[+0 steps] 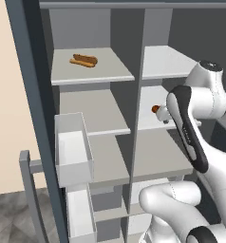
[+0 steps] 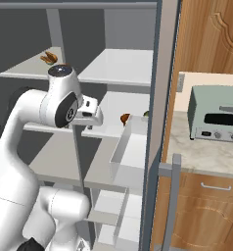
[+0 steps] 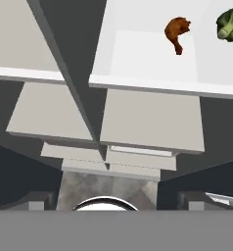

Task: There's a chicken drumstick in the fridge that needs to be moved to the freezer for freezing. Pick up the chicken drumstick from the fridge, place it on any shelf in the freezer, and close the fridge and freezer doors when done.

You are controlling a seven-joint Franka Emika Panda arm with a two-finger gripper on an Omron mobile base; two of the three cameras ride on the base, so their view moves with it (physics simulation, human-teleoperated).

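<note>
Hand view shows the chicken drumstick (image 3: 177,32) lying on a light fridge shelf (image 3: 152,63), just left of a green vegetable (image 3: 231,23). Whether the gripper's fingers are spread or closed cannot be told. Left base view has a hot dog (image 1: 83,60) on the upper left shelf.

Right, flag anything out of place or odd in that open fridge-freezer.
Nothing stands out. The chicken drumstick lies flat on a fridge shelf beside a green vegetable, and a hot dog rests on a freezer shelf.
</note>
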